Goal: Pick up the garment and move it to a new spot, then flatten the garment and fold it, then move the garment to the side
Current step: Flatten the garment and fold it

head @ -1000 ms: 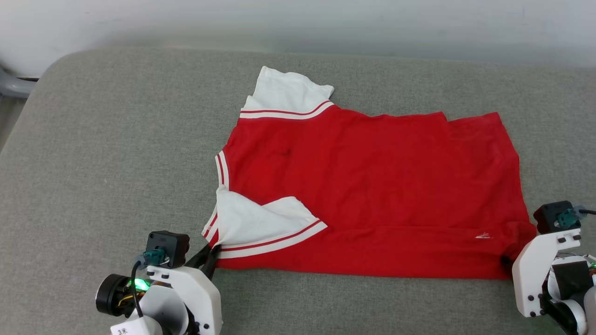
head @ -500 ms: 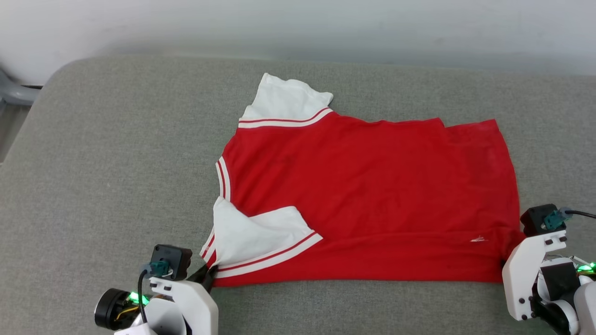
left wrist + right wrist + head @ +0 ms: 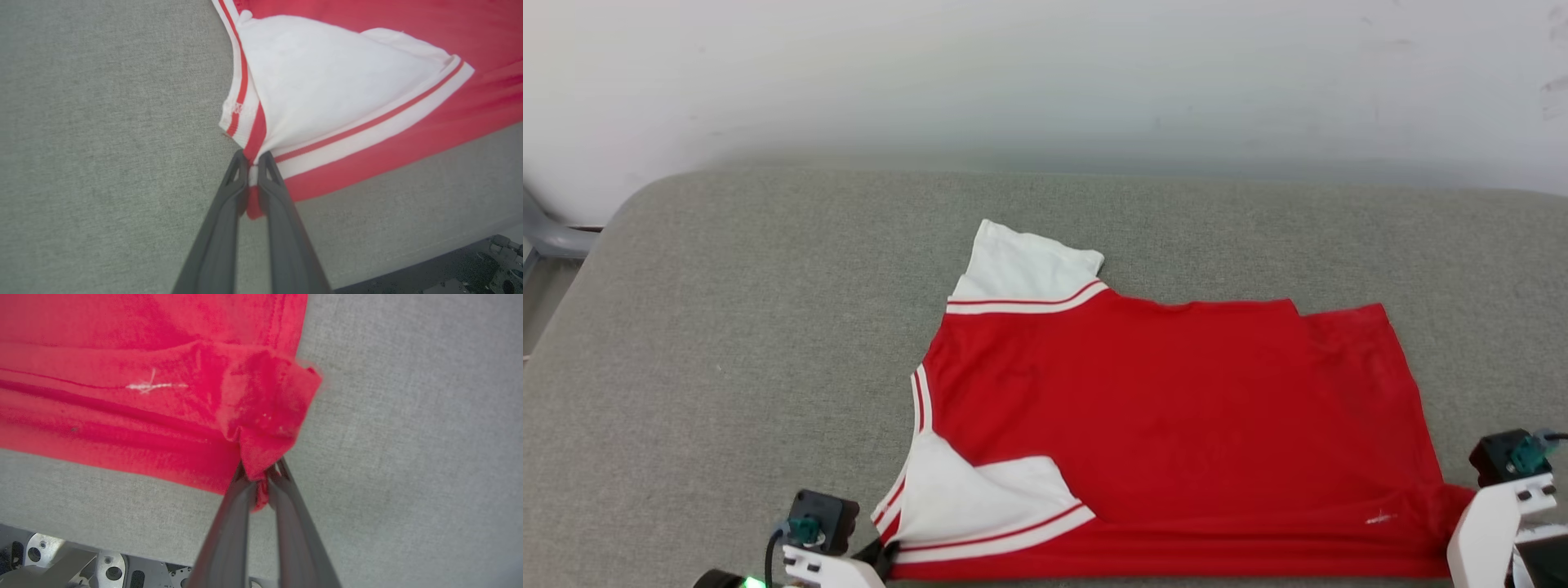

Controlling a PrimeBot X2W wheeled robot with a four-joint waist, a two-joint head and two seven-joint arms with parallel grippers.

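Grey cushion point(image 3: 727, 327), red garment point(image 3: 1176, 408), small white mark point(image 3: 1380, 518)

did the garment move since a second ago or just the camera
Yes, the garment came slightly toward the robot. The camera shifted too, but the gap from its far white sleeve to the back edge of the cushion has widened.

The garment point(image 3: 1176, 425) lies on the cushion point(image 3: 727, 327) — front-right.

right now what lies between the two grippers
The red jersey, its near edge running between them; left gripper and right gripper each shut on a corner, per the head view.
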